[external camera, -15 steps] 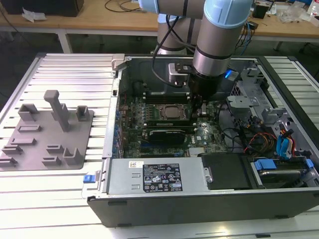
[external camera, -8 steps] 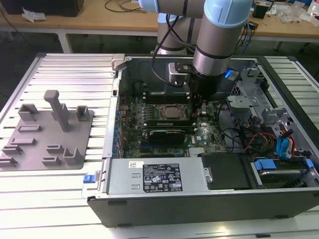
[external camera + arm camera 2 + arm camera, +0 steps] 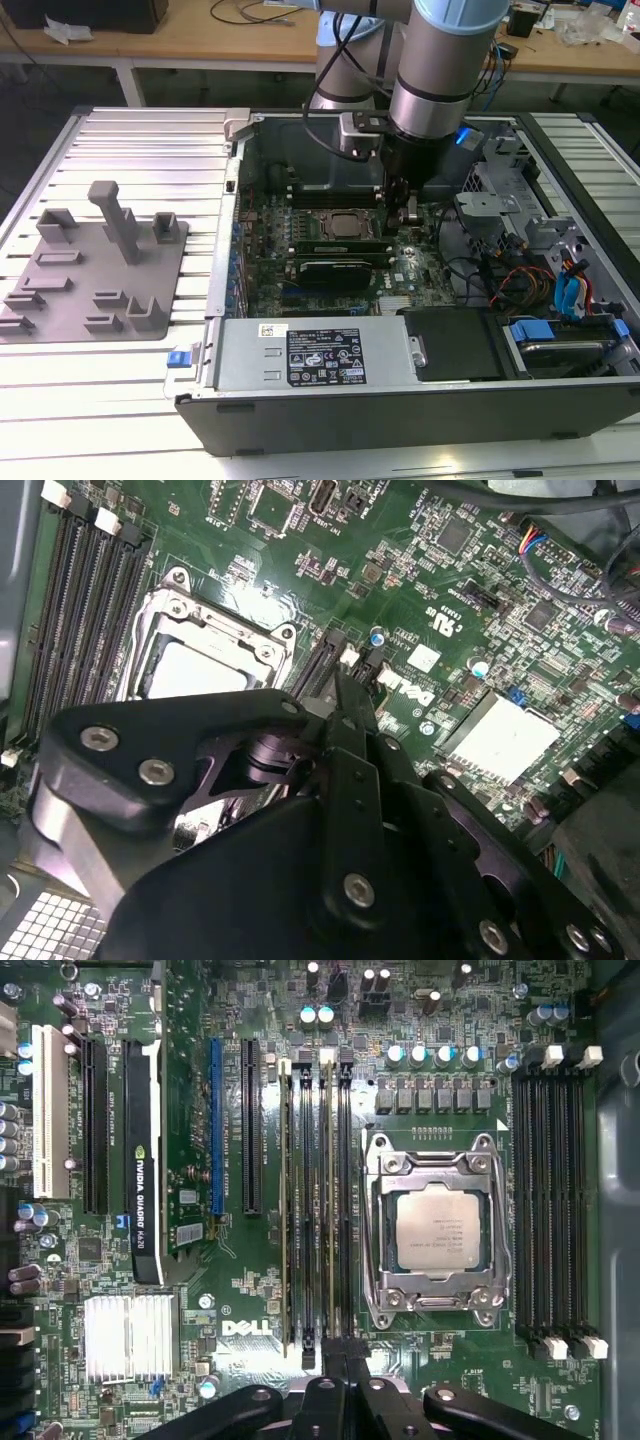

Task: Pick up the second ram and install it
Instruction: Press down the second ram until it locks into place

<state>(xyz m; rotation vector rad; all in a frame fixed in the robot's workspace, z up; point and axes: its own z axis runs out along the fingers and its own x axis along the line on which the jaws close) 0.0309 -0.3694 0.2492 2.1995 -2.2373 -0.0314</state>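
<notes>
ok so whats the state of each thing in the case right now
second ram: standing in a slot, seating unclear
other ram stick: standing in the same bank
cpu socket: frame down, chip bare
far slot bank: no sticks
graphics card: plugged in
pincer: at the second ram's end
case: side open

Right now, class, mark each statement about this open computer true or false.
1. The processor sits uncovered in its socket. True.
2. The grey tray lies inside the computer case. False: it lies outside the case, on the slatted table, at the exterior view's left.
3. The robot arm reaches down into the open case. True.
4. The slots on the processor's far side from the graphics card all hold green sticks. False: they look empty.
</notes>
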